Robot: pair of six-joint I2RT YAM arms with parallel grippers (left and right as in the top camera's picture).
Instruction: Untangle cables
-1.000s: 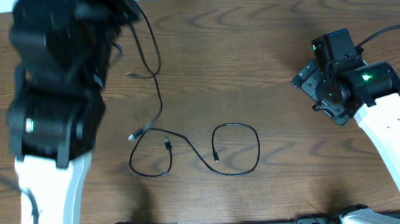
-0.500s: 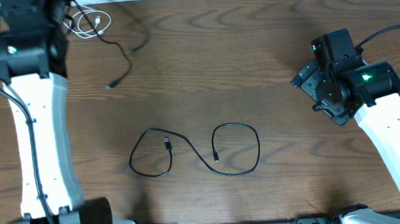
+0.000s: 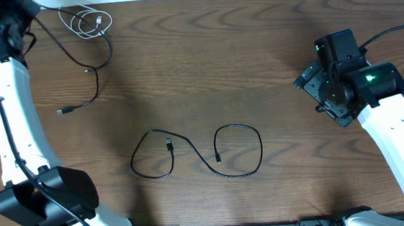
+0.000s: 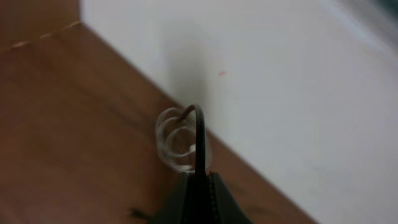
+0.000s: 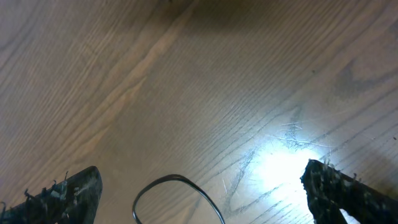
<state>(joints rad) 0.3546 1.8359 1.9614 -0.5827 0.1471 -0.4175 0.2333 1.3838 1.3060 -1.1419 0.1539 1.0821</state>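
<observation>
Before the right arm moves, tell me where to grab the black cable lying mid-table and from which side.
Best bet: grip the mid-table black cable on the outer arc of its right loop, coming down from above on that side. That stretch lies flat, single-stranded, away from the plugs, and nearest the open right gripper.

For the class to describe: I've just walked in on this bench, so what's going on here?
Two robot arms are separating cables on a wooden table. The left gripper, reached out to the far left corner, is shut on one black cable, whose free end trails onto the table. The short white cable lies coiled close by at the far edge. The second black cable lies in loose loops mid-table, untouched. The right gripper hangs open on the right, holding nothing.
</observation>
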